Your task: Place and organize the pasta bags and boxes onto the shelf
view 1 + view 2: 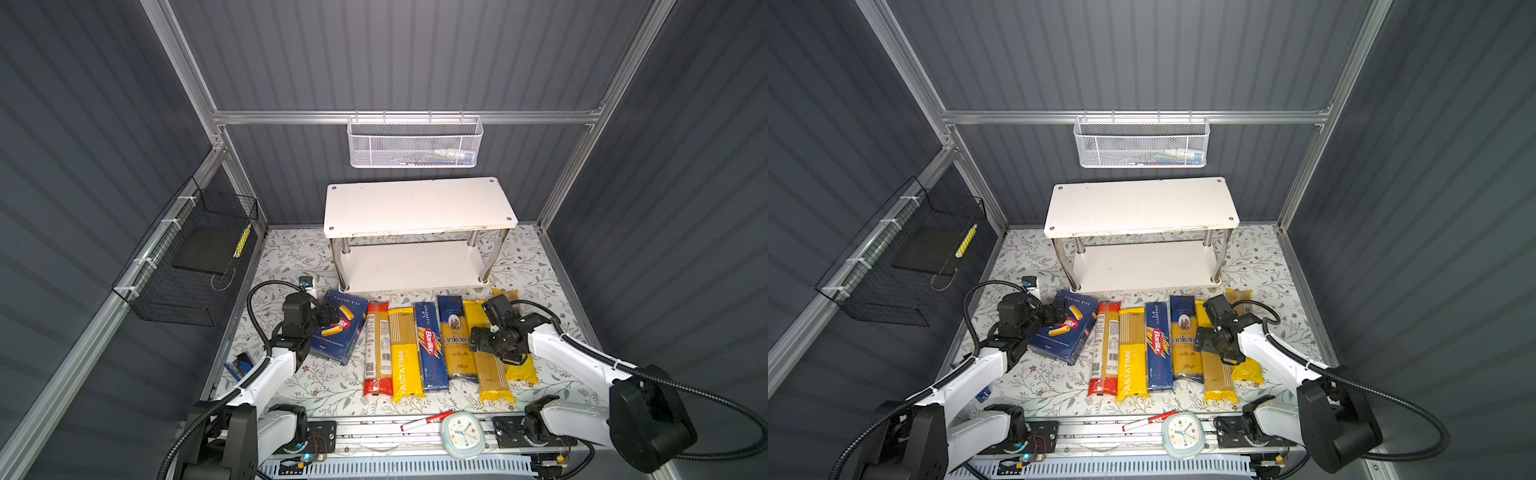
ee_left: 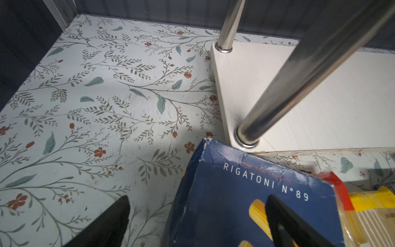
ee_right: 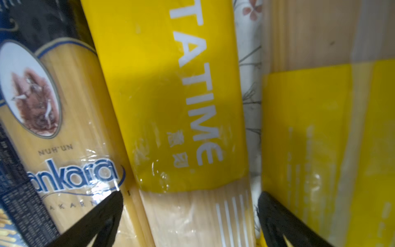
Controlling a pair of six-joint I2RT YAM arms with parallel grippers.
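The white two-tier shelf (image 1: 419, 208) stands at the back with both boards bare. In front lie, left to right, the wide rigatoni box (image 1: 338, 328), a red-ended bag (image 1: 377, 349), a PASTATIME bag (image 1: 405, 353), the narrow Barilla spaghetti box (image 1: 431, 347), the ankara bag (image 1: 457, 338) and two more PASTATIME bags (image 1: 490, 374) (image 1: 521, 370). My left gripper (image 2: 197, 198) is open over the rigatoni box's (image 2: 245, 203) left edge, one finger above the floor, one above the box face. My right gripper (image 3: 190, 195) hangs open, straddling a PASTATIME bag (image 3: 175, 96) beside the ankara bag (image 3: 64, 128).
A white mesh basket (image 1: 415, 143) hangs on the back rail and a black wire basket (image 1: 187, 257) on the left wall. A clock (image 1: 462, 432) and a red-white marker (image 1: 426, 420) lie on the front rail. The shelf's chrome leg (image 2: 299, 85) rises close to the left gripper.
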